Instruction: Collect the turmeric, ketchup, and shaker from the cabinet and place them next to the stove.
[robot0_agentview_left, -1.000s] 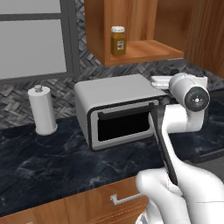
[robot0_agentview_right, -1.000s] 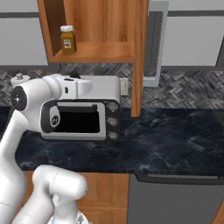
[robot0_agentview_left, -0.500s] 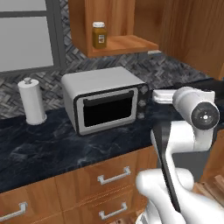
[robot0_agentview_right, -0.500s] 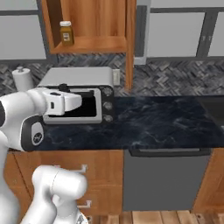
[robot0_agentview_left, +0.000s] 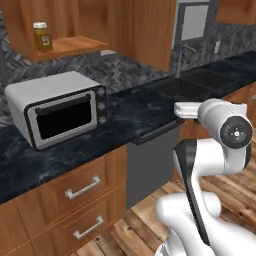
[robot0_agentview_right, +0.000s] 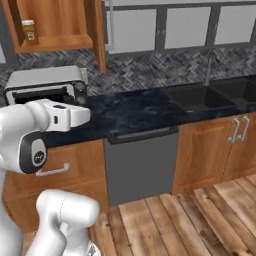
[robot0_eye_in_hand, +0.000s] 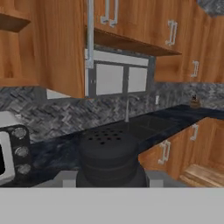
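The shaker (robot0_eye_in_hand: 108, 153), dark with a holed round top, sits between my gripper's (robot0_eye_in_hand: 109, 180) fingertips in the hand view, and the gripper is shut on it. My white hand (robot0_agentview_left: 189, 108) hangs in front of the dark counter, well away from the cabinet (robot0_agentview_left: 75, 47). The turmeric (robot0_agentview_left: 41, 36), an amber jar with a white lid, stands on the cabinet's shelf board (robot0_agentview_right: 55, 42), also seen as the turmeric (robot0_agentview_right: 29, 31) at the top left. The ketchup and the stove are out of view.
A silver toaster oven (robot0_agentview_left: 55, 110) stands on the dark counter (robot0_agentview_left: 130, 115) under the cabinet. A sink (robot0_agentview_right: 210, 95) with a faucet lies to the right, a grey dishwasher front (robot0_agentview_right: 142, 160) below the counter, and wooden floor (robot0_agentview_right: 200, 220) in front.
The whole picture has shifted: the base has moved back and turned along the counter, so the sink, dishwasher and floor have come into view. The shaker stays in the gripper.
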